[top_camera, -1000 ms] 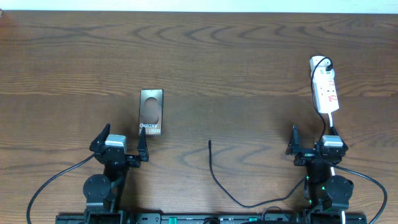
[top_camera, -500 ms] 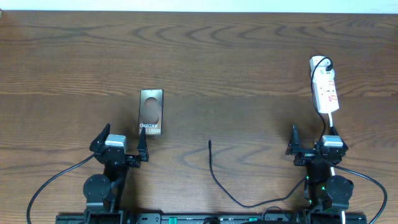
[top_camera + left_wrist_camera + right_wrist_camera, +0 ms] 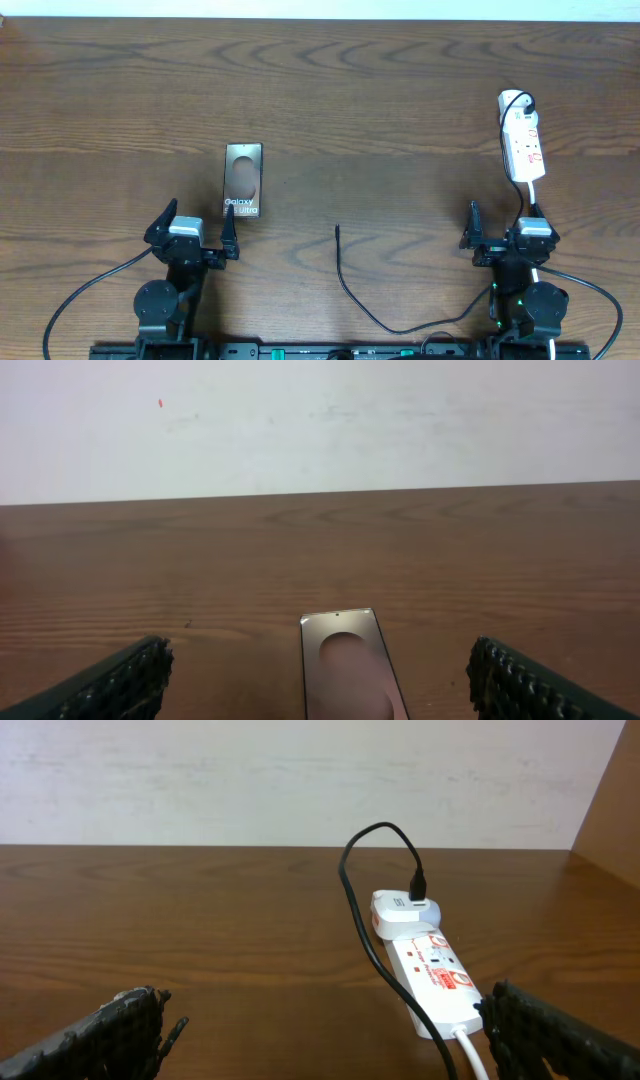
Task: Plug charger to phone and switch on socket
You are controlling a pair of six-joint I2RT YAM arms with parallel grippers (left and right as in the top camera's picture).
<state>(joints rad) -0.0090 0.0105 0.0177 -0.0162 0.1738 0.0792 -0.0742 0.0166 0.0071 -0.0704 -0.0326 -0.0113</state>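
Overhead and wrist views. We found the left fingers [image 3: 120, 685] spread wide apart, gripping nothing and touching nothing. The right fingers [image 3: 565, 1035] were likewise wide open and empty. The phone [image 3: 243, 181] lay flat on the counter [image 3: 380, 90] at about 1 o'clock from the left fingers, just beyond their tips, its lettered end nearest them. The socket [image 3: 523, 148] lay at 12 o'clock from the right fingers, its white cord running back toward that arm. A white adapter [image 3: 400, 910] with a black lead sat in its far end. The charger [image 3: 339, 250] lay loose between the arms, its plug tip pointing to 12 o'clock, apart from the phone.
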